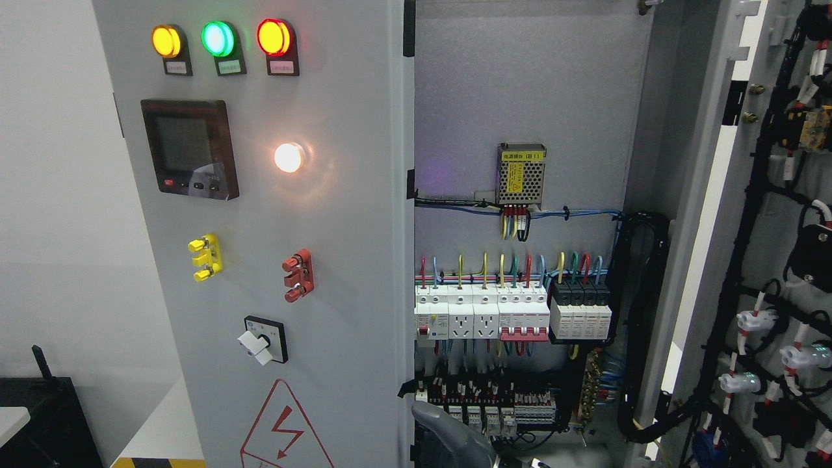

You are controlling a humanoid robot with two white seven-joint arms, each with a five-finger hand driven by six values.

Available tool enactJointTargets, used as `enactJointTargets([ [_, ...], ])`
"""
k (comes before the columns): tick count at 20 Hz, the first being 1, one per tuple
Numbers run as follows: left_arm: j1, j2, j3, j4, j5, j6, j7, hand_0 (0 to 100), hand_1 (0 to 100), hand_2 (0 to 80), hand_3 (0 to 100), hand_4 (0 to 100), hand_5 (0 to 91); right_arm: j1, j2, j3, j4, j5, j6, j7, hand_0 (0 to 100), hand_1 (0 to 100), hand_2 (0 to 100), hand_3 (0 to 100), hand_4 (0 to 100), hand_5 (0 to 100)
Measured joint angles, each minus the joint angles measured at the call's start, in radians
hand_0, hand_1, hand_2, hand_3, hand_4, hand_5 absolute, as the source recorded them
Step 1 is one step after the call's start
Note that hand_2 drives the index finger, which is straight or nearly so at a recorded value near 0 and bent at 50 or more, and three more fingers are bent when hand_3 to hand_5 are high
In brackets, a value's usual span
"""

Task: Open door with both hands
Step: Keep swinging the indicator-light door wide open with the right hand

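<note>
The grey cabinet's left door (pixel 351 221) stands shut, carrying four indicator lamps (pixel 218 39), a meter (pixel 190 148) and a rotary switch (pixel 263 339). The right door (pixel 773 273) is swung wide open to the right, its wired inner side facing me. A grey robot hand (pixel 455 439) pokes up from the bottom edge near the middle, just right of the left door's free edge (pixel 407 292) and in front of the lower terminals. Only part of the hand shows, and I cannot tell which arm it belongs to.
Inside the cabinet sit a row of breakers (pixel 481 315), a small power supply (pixel 520 174) and terminal blocks (pixel 494 406). A black cable bundle (pixel 640 325) runs to the open door. At the lower left stands a black box (pixel 39 416).
</note>
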Motion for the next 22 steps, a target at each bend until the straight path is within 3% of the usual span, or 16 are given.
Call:
enactJointTargets([
  [22,0.0,0.0,0.0,0.0,0.0,0.0,-0.002,0,0,0.0,0,0,0.0,0.023,0.005,0.064,-0.066,-0.081,0.009,0.056,38,0,0,0,0,0],
])
